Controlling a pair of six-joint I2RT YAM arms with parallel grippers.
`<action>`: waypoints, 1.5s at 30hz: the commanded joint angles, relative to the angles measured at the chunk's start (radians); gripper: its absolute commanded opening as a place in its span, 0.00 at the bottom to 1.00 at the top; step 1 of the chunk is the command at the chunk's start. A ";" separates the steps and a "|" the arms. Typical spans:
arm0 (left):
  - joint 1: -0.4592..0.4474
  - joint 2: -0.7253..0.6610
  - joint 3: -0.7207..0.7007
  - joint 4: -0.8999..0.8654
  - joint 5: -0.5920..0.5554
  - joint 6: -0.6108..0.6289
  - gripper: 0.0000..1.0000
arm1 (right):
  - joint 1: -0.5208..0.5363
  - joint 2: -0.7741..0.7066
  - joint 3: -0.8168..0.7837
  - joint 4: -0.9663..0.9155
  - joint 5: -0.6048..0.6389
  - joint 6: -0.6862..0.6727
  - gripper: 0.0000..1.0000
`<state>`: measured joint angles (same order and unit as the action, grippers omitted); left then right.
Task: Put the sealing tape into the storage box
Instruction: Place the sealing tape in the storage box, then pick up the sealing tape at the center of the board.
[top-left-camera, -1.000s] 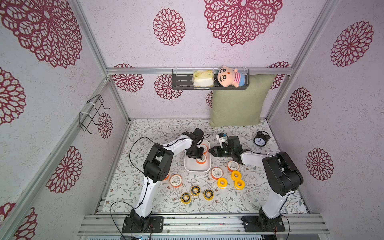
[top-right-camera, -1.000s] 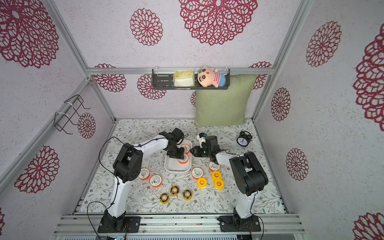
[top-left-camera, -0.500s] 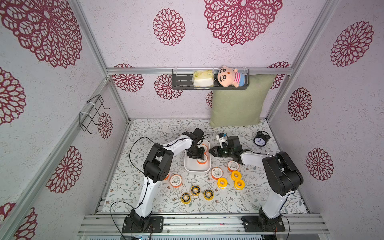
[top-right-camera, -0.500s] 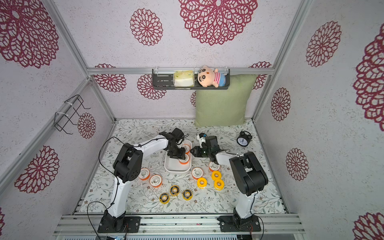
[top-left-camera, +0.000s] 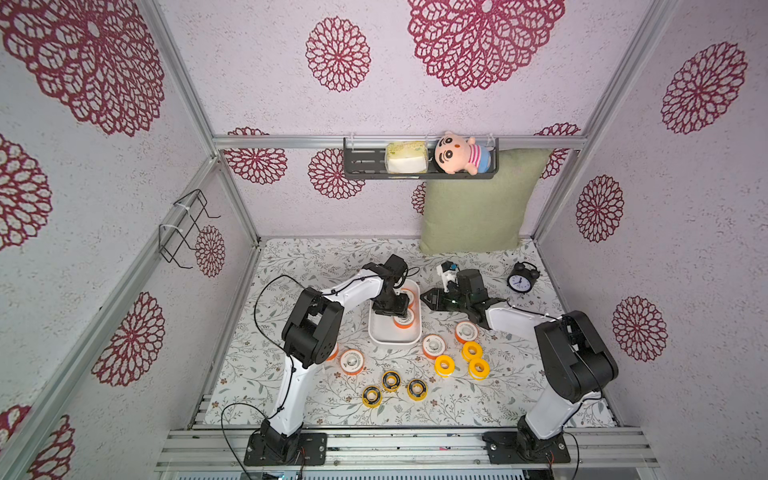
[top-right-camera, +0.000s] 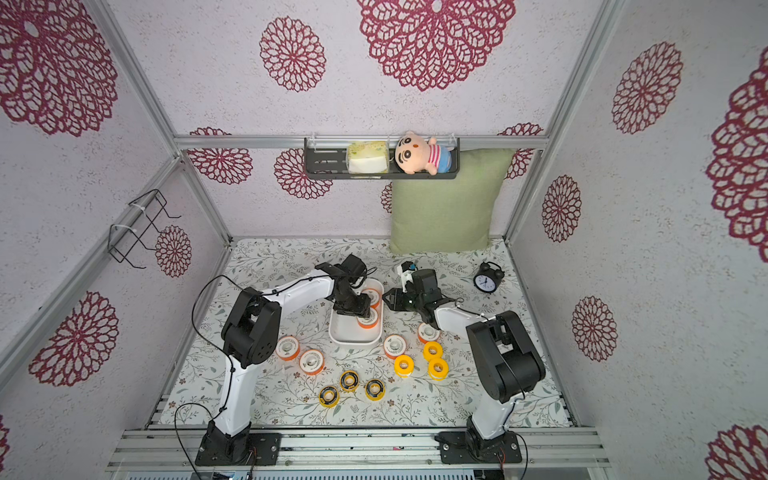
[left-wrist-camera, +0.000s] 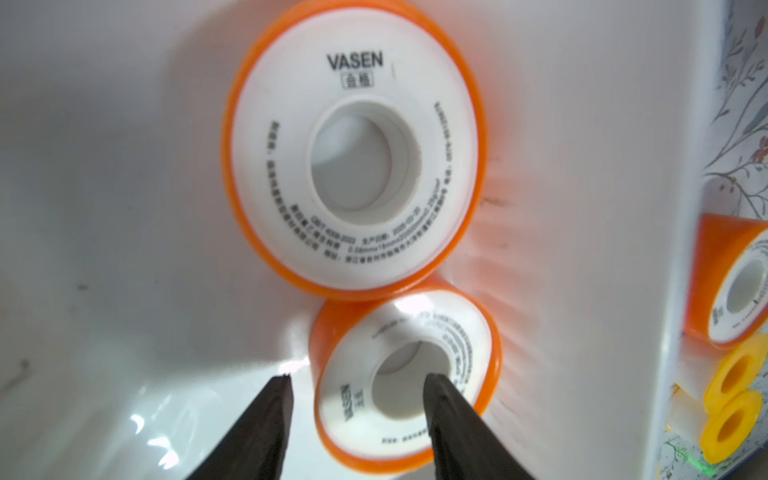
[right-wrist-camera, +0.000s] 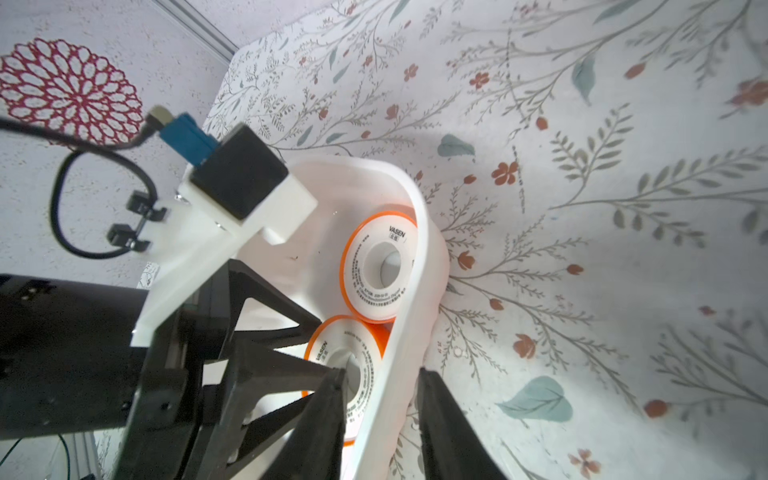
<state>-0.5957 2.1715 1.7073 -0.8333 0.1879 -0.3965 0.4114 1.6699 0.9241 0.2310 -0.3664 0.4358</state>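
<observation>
In both top views, we are seeing the white storage box (top-left-camera: 394, 338) (top-right-camera: 354, 337) lying at mid-frame on the floral worktop (top-left-camera: 311, 257), holding two orange sealing tape rolls (top-left-camera: 404, 320). The left hand (top-left-camera: 392, 311) is dipping into the box, and the right hand (top-left-camera: 428, 298) is sitting at its right rim. Below the box, four loose orange rolls (top-right-camera: 311, 361), three yellow rolls (top-left-camera: 444, 365) and three black-faced rolls (top-left-camera: 391, 380) are lying on the worktop.

In the left wrist view, we are finding the left hand (left-wrist-camera: 359, 377) spread. One finger (left-wrist-camera: 453, 436) is standing in the hole of the lower roll (left-wrist-camera: 405, 332), the other just clear of its rim.

In the right wrist view, the right hand (right-wrist-camera: 381, 370) is standing slightly spread astride the wall of the storage box (right-wrist-camera: 424, 249), pinching nothing.
</observation>
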 joint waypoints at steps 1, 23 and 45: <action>-0.009 -0.109 -0.023 0.008 -0.029 0.002 0.62 | 0.001 -0.089 -0.011 -0.074 0.112 -0.045 0.39; 0.210 -0.805 -0.535 0.265 -0.248 0.035 0.64 | 0.037 -0.282 -0.144 -0.433 0.385 -0.103 0.43; 0.295 -0.848 -0.586 0.290 -0.212 0.032 0.65 | 0.081 -0.157 -0.097 -0.512 0.513 -0.092 0.50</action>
<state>-0.3065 1.3163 1.1248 -0.5617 -0.0349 -0.3733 0.4866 1.4937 0.7933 -0.2752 0.1207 0.3500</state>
